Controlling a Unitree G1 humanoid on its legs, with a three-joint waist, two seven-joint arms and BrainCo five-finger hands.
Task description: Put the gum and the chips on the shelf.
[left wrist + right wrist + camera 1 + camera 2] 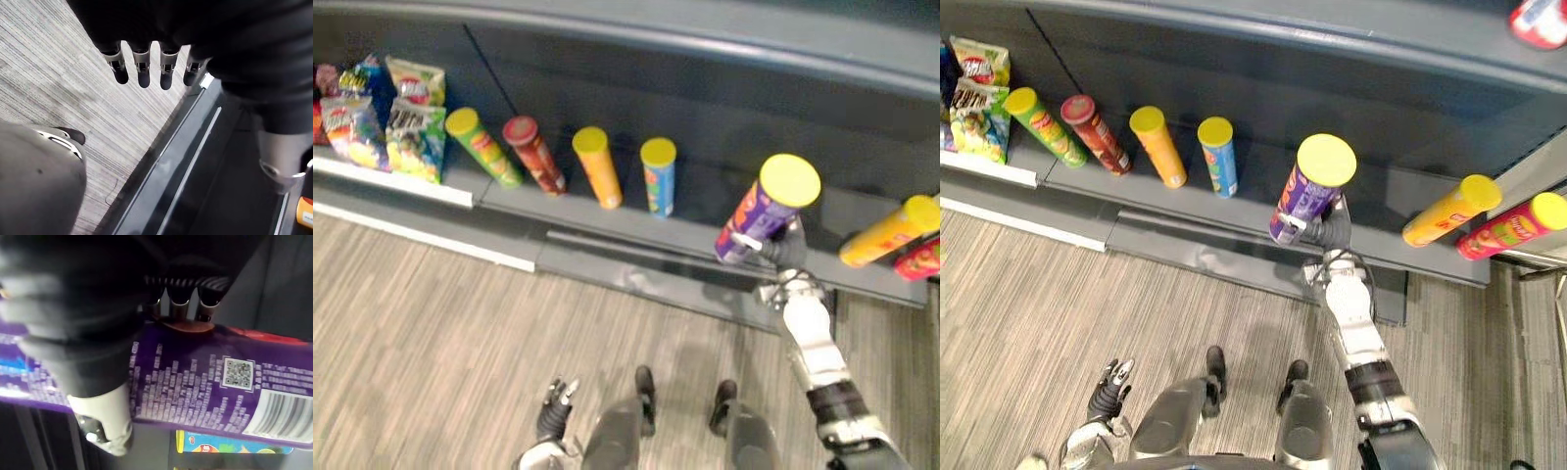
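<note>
Head eyes look steeply down, sharing the shelf (pixel 695 223) — wrist cameras look out from very close.

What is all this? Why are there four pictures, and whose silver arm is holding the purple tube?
It is a walking robot with two arms and hands. Two pictures come from cameras in its head, looking down. The other two come from a small camera on each wrist, very close up. In front of the robot is a dark grey shelf. Chip tubes stand on it in a row: a green tube, a red tube, an orange tube and a blue tube. Colourful chip bags sit at the left end. The robot's right hand has its fingers curled round a purple chip tube with a yellow lid, tilted by the shelf. Its left hand hangs low over the striped wooden floor, fingers relaxed, holding nothing.
</note>
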